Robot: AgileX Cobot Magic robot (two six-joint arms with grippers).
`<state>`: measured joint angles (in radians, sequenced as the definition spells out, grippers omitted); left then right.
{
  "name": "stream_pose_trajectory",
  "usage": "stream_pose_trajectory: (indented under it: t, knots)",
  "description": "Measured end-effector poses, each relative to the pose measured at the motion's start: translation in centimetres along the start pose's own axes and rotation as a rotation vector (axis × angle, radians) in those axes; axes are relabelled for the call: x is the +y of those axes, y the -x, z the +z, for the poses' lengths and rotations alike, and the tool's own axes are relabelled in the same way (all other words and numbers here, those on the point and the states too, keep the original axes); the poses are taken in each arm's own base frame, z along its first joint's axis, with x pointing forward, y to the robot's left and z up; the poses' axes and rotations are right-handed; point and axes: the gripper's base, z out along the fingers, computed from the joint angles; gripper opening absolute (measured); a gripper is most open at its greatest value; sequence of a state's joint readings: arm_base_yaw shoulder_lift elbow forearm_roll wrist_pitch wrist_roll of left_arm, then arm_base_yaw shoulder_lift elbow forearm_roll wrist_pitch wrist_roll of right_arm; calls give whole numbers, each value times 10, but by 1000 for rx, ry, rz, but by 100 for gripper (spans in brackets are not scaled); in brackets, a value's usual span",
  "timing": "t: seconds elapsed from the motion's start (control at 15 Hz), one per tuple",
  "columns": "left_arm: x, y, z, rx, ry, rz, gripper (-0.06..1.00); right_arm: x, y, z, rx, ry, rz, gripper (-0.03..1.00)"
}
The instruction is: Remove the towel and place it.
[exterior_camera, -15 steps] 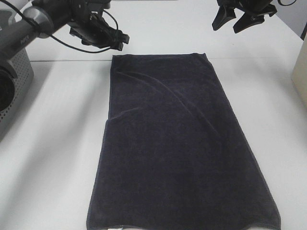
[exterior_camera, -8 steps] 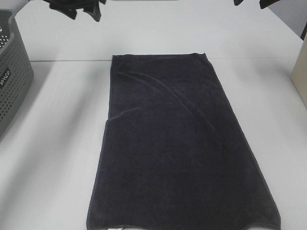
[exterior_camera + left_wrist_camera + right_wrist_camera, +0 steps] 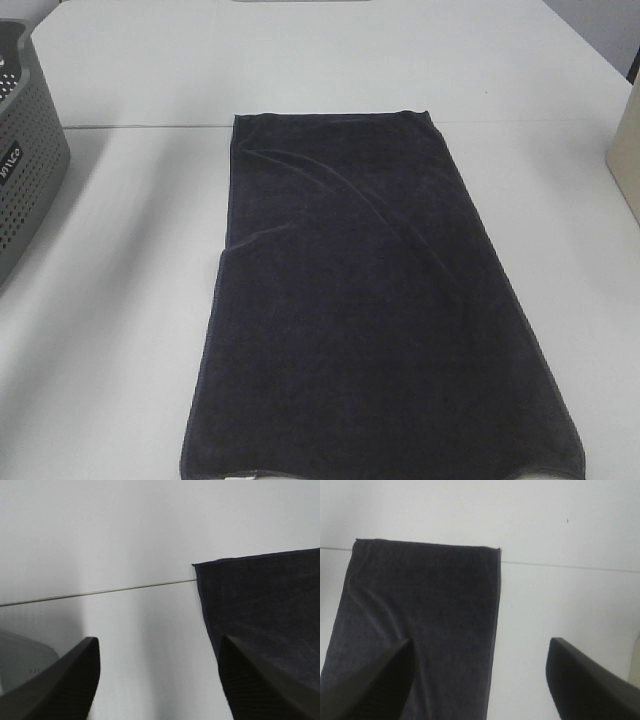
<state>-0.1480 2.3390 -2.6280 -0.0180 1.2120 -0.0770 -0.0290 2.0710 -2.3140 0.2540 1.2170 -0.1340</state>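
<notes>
Towel (image 3: pixel 375 300) spread flat on white surface (image 3: pixel 110 300), centre, far edge along a seam. Grey basket (image 3: pixel 25 170) at far left. Left pincer (image 3: pixel 157 680) released, above surface beside towel's far-left corner. Right pincer (image 3: pixel 480 682) released, above towel's far-right corner. Neither touching towel.

A grey perforated basket (image 3: pixel 25 160) stands at the left edge of the white desk (image 3: pixel 120 300). A beige object (image 3: pixel 626 150), cropped by the frame, occupies the right edge.
</notes>
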Motion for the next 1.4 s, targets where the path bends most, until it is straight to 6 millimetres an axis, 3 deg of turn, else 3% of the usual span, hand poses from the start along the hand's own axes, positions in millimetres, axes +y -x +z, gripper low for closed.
stream_pose_trajectory:
  t: [0.2, 0.33, 0.53, 0.8, 0.93, 1.0, 1.07, 1.33, 1.4]
  knots:
    - [3, -8, -40, 40, 37, 0, 64, 12, -38, -42, 84, 4, 29, 71]
    - [2, -30, -63, 119, 57, 20, 64, 20, -72, -68, 136, 8, 43, 71]
    - [9, -84, -100, 245, 100, 19, 64, 27, -130, -94, 222, -12, 52, 71]
    - [15, -153, -180, 145, 108, -41, 64, 41, -191, -140, 202, -16, 83, 71]
    - [22, -188, -211, 106, 144, -32, 64, 47, -219, -160, 171, -19, 104, 71]
    - [28, -213, -228, 80, 181, -26, 64, 50, -243, -171, 152, -20, 105, 71]
    - [30, -221, -234, 69, 192, -28, 64, 51, -250, -174, 146, -20, 103, 71]
    - [38, -282, -268, -48, 210, -62, 64, 59, -315, -192, 80, -20, 76, 71]
    - [40, -305, -278, -98, 206, -68, 64, 60, -335, -196, 26, -22, 50, 71]
